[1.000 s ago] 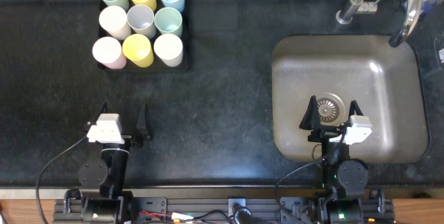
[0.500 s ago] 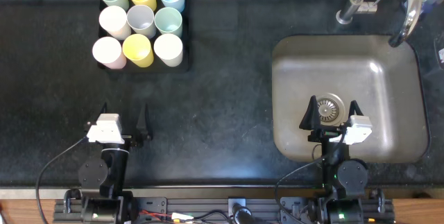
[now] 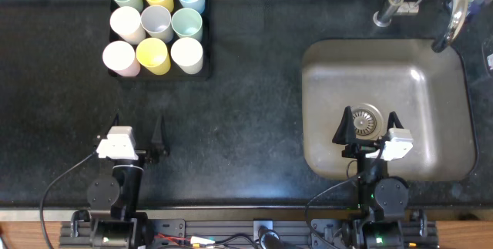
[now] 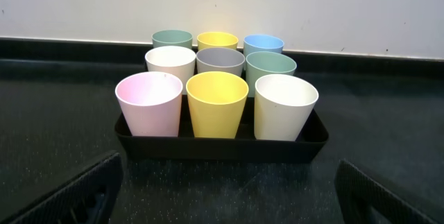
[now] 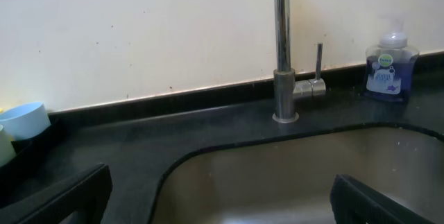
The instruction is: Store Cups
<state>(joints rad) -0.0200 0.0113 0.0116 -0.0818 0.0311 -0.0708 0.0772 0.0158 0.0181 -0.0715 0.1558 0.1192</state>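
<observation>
A black countertop (image 3: 246,110) is stretching beneath both arms. A steel sink (image 3: 431,72) is lying directly under the right gripper (image 3: 370,114), whose fingers are standing wide apart, with a faucet (image 5: 281,44) rising beyond it. A black tray (image 4: 222,148) is sitting well ahead of the left gripper (image 3: 138,119), which is also spread wide and holding nothing. Nine pastel cups (image 4: 217,102) are standing upright inside the tray, in three rows of three.

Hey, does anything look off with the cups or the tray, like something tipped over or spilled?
Nothing stands out. All nine cups stand upright in three rows inside the black tray, none tipped. The countertop shows no spill. The left gripper and right gripper are open, apart from the tray.
</observation>
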